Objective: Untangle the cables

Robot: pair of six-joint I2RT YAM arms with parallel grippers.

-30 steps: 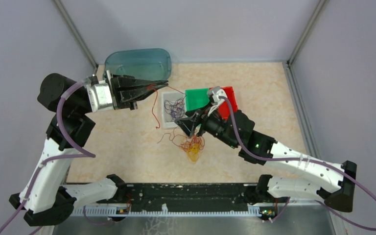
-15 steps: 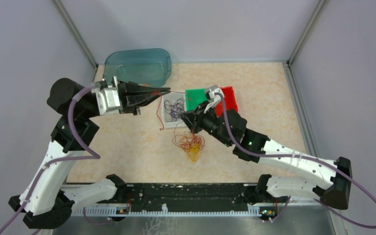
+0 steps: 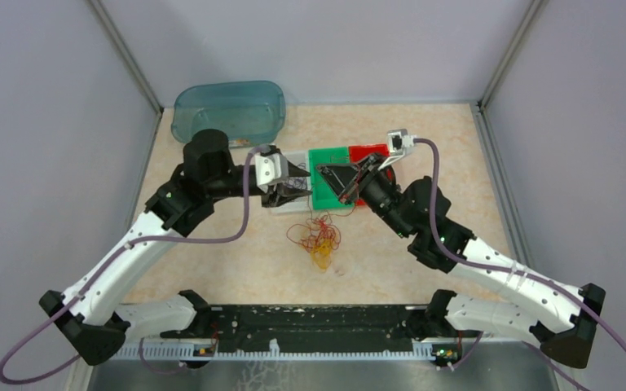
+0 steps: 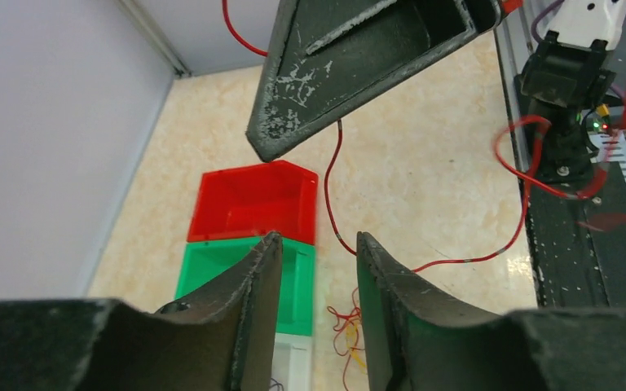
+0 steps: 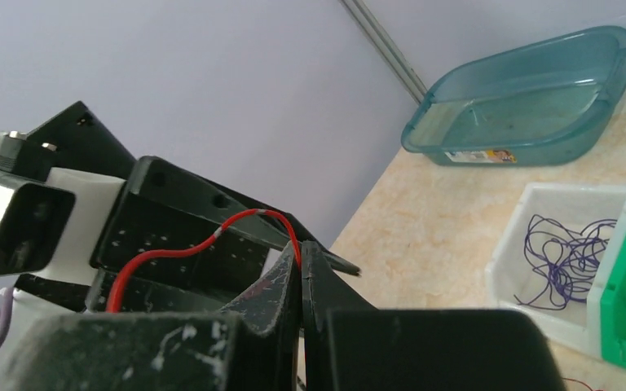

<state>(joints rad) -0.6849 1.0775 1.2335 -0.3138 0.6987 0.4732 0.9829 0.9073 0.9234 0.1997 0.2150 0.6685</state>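
Left fingers: your left fingers (image 4: 254, 297) are spread apart with nothing between them. They are high over the white bin (image 5: 512, 244).
Right fingers: your right fingers (image 5: 279, 300) are pressed together, pinching the red cable (image 5: 254, 213) at their tips. They are raised above the green bin (image 4: 212, 259), close to the left fingers.
Red cable: it arches out of the pinch and hangs below the right fingers in loose loops, over the table (image 3: 212, 244) beside the bins.
Purple cables: the purple cables (image 5: 566, 254) lie in a curly clump inside the white bin.
Red and yellow tangle: the red and yellow tangle (image 3: 319, 243) lies on the table just in front of the bins. You cannot tell whether the held cable is still caught in it.
Bins: white, green, then the red bin (image 4: 253, 204) stand touching in one row.
Teal tub: the teal tub (image 5: 530, 106) sits at the far left of the table, apart from the bins.
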